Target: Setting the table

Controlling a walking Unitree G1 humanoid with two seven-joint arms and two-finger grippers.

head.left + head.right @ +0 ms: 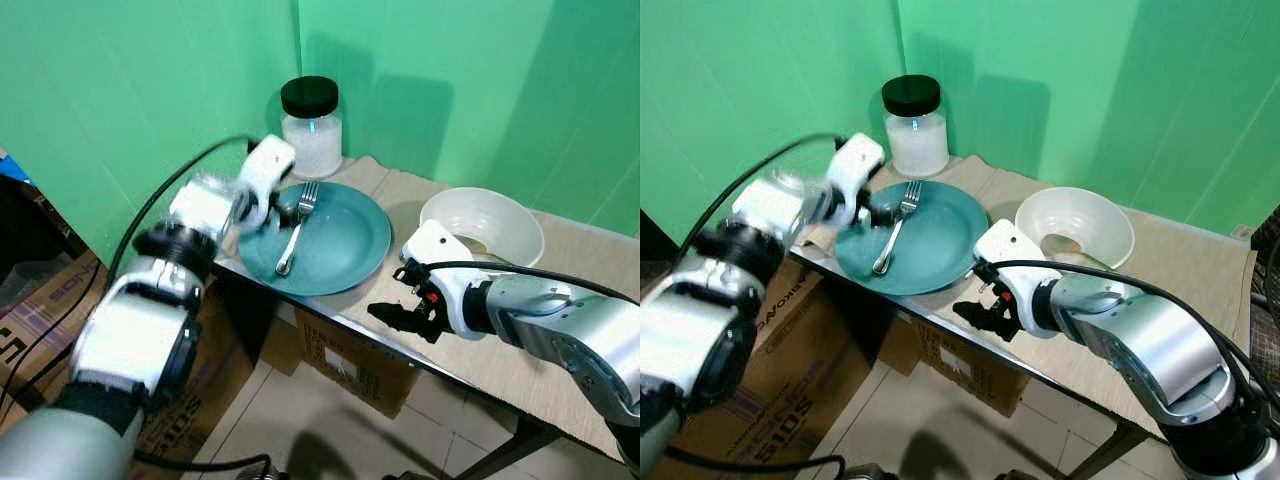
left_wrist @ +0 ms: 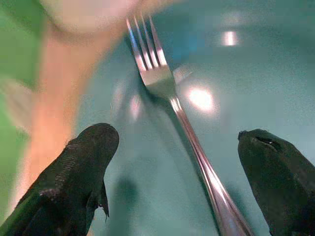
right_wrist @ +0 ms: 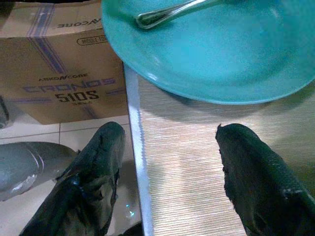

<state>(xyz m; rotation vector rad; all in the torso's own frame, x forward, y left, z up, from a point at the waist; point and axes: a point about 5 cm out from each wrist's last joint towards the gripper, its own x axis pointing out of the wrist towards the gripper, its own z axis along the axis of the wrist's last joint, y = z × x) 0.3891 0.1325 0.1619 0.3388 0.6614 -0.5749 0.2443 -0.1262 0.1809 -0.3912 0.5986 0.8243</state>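
A silver fork (image 1: 296,232) lies on a teal plate (image 1: 345,250) at the near corner of a table (image 1: 1160,330) covered with a beige mat. Behind the plate stands a black-lidded jar (image 1: 311,126) of white grains; to its right sits a white bowl (image 1: 1076,228). The left gripper (image 2: 177,147) hovers over the plate, fingers spread either side of the fork's neck, not touching it. The right gripper (image 3: 170,172) hangs at the table's front edge near the plate, fingers apart and empty. Cardboard boxes (image 1: 340,365) sit beneath, partly hidden. The left arm is blurred.
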